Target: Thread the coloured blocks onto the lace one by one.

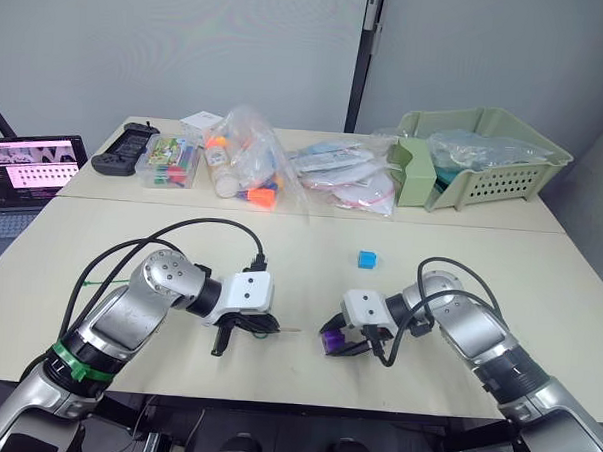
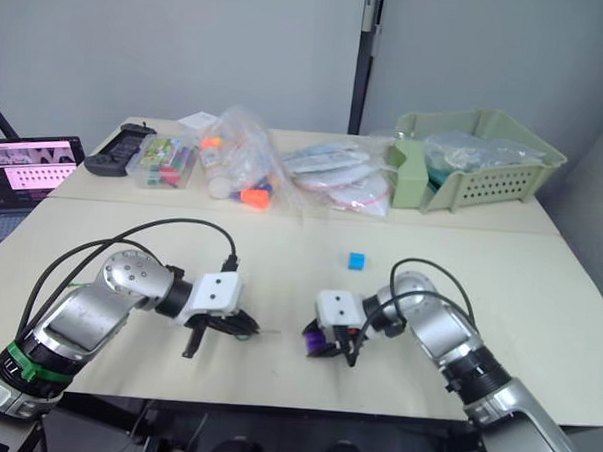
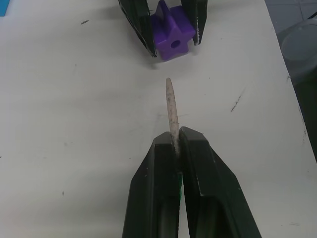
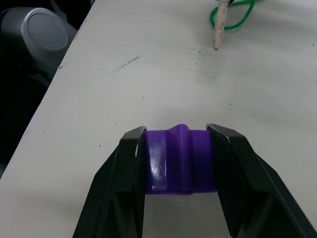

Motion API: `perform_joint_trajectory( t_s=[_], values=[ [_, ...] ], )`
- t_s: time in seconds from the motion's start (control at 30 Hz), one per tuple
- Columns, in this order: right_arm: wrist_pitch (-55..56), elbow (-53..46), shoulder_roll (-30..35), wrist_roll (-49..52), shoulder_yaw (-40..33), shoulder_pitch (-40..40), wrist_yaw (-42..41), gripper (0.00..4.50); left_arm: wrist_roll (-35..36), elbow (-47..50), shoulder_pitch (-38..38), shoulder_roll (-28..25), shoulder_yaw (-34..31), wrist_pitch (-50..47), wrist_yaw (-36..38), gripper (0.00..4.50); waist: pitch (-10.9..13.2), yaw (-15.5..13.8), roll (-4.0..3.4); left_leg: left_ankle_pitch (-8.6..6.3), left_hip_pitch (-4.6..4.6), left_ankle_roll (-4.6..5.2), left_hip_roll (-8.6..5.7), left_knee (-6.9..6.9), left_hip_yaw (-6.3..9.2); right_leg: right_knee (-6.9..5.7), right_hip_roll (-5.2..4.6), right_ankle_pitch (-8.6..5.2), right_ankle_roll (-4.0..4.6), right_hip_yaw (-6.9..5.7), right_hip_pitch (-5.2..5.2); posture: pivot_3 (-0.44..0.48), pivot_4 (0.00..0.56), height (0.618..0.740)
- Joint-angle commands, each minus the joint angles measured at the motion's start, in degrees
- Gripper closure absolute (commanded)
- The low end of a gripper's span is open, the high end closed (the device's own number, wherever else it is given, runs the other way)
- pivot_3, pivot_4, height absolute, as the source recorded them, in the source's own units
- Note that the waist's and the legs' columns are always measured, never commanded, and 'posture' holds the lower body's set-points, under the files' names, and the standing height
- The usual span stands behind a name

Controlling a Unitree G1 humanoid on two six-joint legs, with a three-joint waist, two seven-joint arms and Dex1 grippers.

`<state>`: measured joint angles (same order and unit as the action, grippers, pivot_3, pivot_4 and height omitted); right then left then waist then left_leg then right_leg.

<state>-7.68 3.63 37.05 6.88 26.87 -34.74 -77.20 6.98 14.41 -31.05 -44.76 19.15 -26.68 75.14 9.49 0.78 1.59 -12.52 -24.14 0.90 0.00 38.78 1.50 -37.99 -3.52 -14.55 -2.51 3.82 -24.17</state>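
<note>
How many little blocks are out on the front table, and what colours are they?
Purple block, held in the right hand: 1
Blue block, lying loose on the table: 1
Total: 2 blocks
The left hand holds no block; it pinches the lace by its pale tip.

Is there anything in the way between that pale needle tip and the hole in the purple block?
Nothing visible. The lace tip, pinched in the left gripper, points across bare table at the purple block, clamped in the right gripper.
</note>
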Motion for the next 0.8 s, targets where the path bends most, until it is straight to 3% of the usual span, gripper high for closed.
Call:
perform_joint_trajectory(
  t_s=[0.03, 0.33, 0.8],
  values=[
    [-4.2, -3.3, -0.7, 0.1, -2.5, 1.3, 3.3, 3.13, 0.3, 1.9, -1.9, 0.2, 0.4, -1.9, -0.4, 4.50, 0.0, 0.0, 0.00, 0.00, 0.00, 0.00, 0.00, 0.00, 0.00, 0.00, 0.00, 0.00, 0.00, 0.00, 0.00, 0.000, 0.150, 0.740],
    [-19.8, -13.1, -2.2, -0.7, -5.0, 6.6, 13.4, 3.13, -3.6, 2.1, -5.5, 2.2, 6.7, -8.8, -3.2, 4.50, 0.0, 0.1, 0.00, 0.00, 0.02, 0.00, 0.01, 0.00, 0.00, -0.04, 0.06, 0.00, 0.00, 0.00, 0.00, 0.000, 0.150, 0.740],
    [-25.7, -19.2, -2.2, 0.6, -4.5, 8.1, 16.0, 3.13, -5.7, 1.3, -6.8, 6.2, 10.5, -9.2, -5.7, 4.50, 0.0, 0.1, 0.00, 0.00, 0.01, 0.00, 0.00, 0.03, -0.04, -0.02, 0.05, 0.00, 0.00, 0.00, 0.02, 0.000, 0.150, 0.740]
  ],
)
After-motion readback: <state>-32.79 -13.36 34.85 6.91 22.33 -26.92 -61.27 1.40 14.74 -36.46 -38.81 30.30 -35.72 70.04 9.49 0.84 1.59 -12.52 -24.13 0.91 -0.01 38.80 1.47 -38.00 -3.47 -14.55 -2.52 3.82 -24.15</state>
